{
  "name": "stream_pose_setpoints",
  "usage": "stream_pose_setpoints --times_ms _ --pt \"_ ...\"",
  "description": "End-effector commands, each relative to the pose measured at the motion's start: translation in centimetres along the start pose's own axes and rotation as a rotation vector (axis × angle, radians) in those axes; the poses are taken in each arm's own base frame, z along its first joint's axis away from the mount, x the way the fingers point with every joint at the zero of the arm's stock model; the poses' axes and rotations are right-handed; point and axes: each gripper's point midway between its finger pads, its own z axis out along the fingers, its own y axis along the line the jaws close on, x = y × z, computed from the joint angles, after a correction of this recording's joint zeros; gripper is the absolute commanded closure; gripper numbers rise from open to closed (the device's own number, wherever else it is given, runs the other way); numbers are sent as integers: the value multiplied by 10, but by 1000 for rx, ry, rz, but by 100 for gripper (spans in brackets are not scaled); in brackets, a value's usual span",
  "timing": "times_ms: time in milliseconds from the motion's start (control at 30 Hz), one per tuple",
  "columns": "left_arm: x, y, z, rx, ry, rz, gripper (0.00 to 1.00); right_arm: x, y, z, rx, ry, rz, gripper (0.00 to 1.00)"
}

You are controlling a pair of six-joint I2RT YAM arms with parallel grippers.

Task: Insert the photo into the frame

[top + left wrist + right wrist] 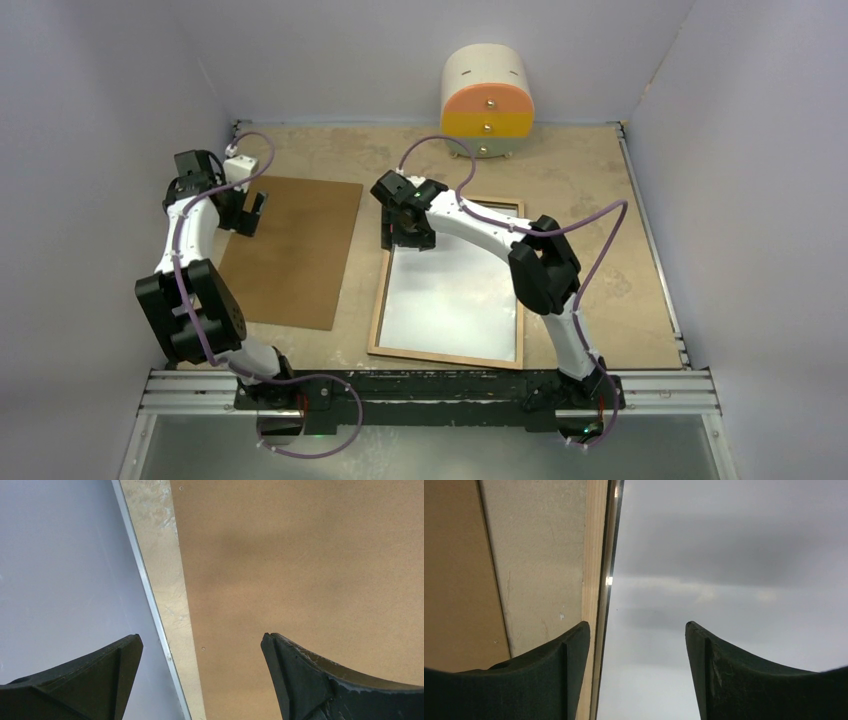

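Note:
The frame (379, 310) lies flat at the table's middle with its light wood back up. The photo (455, 300) lies inside its rim, plain white back up, and its far part is hidden by my right arm. My right gripper (405, 235) is open just above the frame's far left corner. In the right wrist view its jaws (637, 630) straddle the wood rim (591, 555), with the white sheet (724, 580) on the right. My left gripper (250, 215) is open and empty over the far left edge of the brown backing board (295, 255).
In the left wrist view the open gripper (201, 645) hangs over the backing board (300, 570), a strip of table (165, 580) and the left wall (60, 570). A small round-topped drawer unit (487, 100) stands at the back. Walls enclose the table on three sides.

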Motion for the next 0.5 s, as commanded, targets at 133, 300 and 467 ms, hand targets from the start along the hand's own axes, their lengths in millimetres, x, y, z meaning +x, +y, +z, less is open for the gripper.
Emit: stream_pose_setpoints --times_ms 133,300,467 --pt "-4 19 14 -45 21 16 1 -32 40 -38 -204 -125 7 16" --pt "9 61 41 -247 123 -12 16 -40 93 -46 -367 -149 27 15" --pt "28 90 61 -413 192 -47 31 -31 123 -21 -440 -106 54 15"
